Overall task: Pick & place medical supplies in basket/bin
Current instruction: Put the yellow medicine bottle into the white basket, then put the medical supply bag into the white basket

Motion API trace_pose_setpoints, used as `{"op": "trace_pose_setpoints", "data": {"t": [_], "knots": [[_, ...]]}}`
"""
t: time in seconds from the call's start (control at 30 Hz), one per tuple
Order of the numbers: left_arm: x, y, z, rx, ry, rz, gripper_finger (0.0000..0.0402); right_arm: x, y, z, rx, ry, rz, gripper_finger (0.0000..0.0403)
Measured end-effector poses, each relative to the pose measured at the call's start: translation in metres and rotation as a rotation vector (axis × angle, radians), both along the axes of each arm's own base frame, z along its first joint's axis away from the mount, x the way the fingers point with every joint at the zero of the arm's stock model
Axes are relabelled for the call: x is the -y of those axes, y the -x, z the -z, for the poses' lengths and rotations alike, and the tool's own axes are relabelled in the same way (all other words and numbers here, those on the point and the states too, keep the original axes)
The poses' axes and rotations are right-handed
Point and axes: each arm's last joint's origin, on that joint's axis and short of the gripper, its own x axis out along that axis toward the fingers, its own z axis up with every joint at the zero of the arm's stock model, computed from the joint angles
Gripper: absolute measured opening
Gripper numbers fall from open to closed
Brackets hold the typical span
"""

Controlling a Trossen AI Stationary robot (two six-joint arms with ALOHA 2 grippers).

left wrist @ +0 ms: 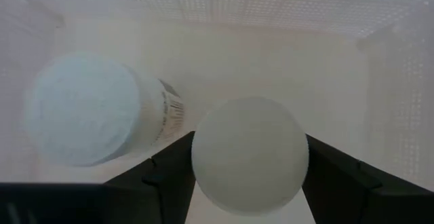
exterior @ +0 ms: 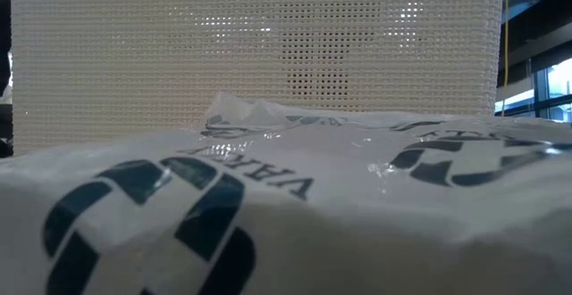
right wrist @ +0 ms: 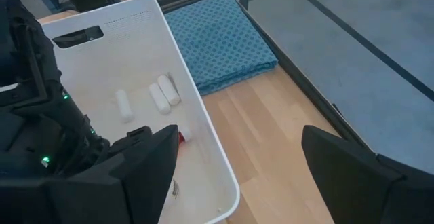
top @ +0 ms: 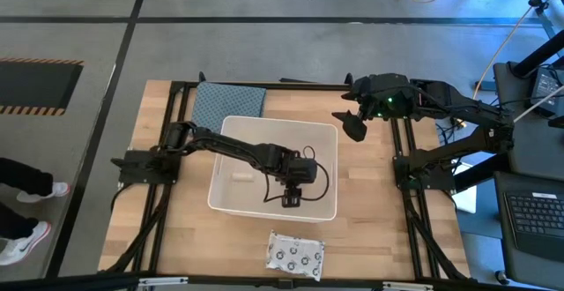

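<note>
My left gripper (top: 293,200) reaches down into the large white tub (top: 231,125), near its near-right corner, and is open around a white round-capped bottle (left wrist: 247,157). A second white bottle (left wrist: 88,108) stands upright on the tub floor just beside it. Short white tubes (right wrist: 160,95) and a tiny red-brown bottle (right wrist: 181,137) also lie on the tub floor. The flat silvery packet with dark dots (top: 295,254) lies on the table in front of the tub. My right gripper (top: 352,125) hangs open by the tub's far right corner. My left gripper has the bottle's round white cap (left wrist: 203,157) between its two fingers (left wrist: 169,176), one on each side. The fingers come from above, pointing down into the tub. The cap hides the bottle's body, so I cannot tell whether it stands on the tub floor.
A blue-grey folded cloth (top: 229,104) lies at the tub's far left corner. Black frame rails (top: 401,150) run along both sides of the table. In the low view the packet (exterior: 268,214) fills the foreground, with the tub's perforated wall (exterior: 268,54) behind it. A person's feet (top: 26,185) show at the left.
</note>
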Motion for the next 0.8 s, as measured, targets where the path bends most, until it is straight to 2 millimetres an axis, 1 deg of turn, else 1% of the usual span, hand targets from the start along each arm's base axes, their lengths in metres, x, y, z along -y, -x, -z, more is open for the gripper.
{"op": "trace_pose_setpoints", "data": {"t": [0.27, 0.53, 0.63, 0.8], "knots": [[-0.003, -0.001, -0.003, -0.002, 0.055, 0.015, 0.0239, 0.0, 0.0, 0.0, 0.001, -0.002, 0.001, 0.0312], [-0.007, 0.0, -0.004, -0.003, 0.065, -0.015, 0.0244, 0.0, 0.0, 0.0, 0.006, -0.02, 0.015, 0.0312], [-0.007, 0.005, -0.017, 0.008, 0.077, -0.012, 0.0243, 0.0, 0.0, 0.0, 0.004, -0.019, 0.015, 0.0312], [-0.008, 0.019, -0.051, 0.067, 0.079, -0.012, 0.0242, 0.0, 0.0, 0.0, 0.005, -0.02, 0.015, 0.0312]]}}
